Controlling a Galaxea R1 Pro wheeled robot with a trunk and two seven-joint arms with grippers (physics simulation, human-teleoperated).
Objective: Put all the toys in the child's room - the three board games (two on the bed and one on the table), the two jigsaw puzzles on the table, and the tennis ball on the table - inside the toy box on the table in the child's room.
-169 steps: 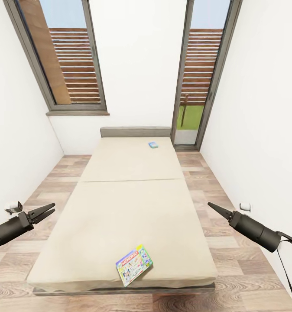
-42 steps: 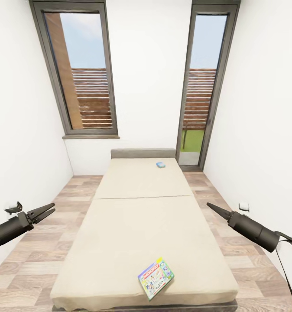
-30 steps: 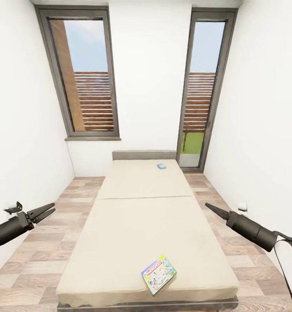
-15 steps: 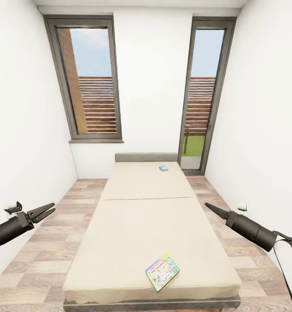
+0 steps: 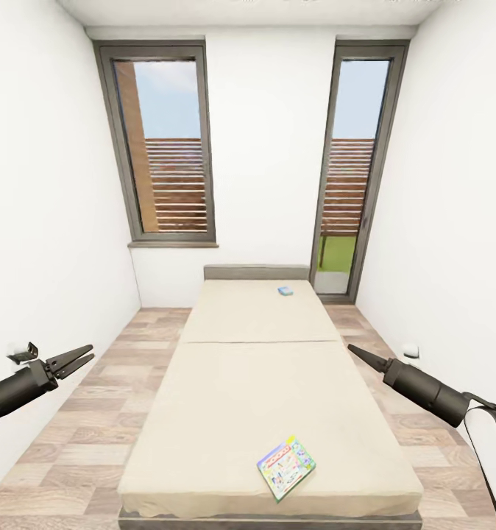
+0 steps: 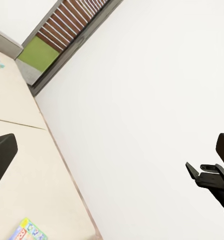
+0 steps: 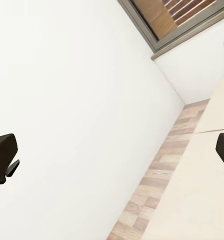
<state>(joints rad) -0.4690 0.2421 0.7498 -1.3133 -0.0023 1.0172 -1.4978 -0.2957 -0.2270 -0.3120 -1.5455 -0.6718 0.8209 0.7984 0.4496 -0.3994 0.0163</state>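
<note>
- The bed (image 5: 263,390): large and low, plain beige mattress with a seam across its middle, grey headboard against the far wall, lengthwise between two white walls on a wood-plank floor.
- A colourfully printed board game (image 5: 286,467): flat box lying askew on the mattress near the foot end.
- A small blue board game (image 5: 285,291): flat, near the headboard.

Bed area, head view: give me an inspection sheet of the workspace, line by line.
Surface: bed, plain beige mattress, low, on wood-plank floor.
Job's things: colourful board game near the foot end; small blue game box near the headboard.
Clutter: nothing seen.
Grippers: left gripper open, empty, beside the bed; right gripper open, empty.
Cables: nothing seen.
Surroundings: white walls, window, glazed door.
</note>
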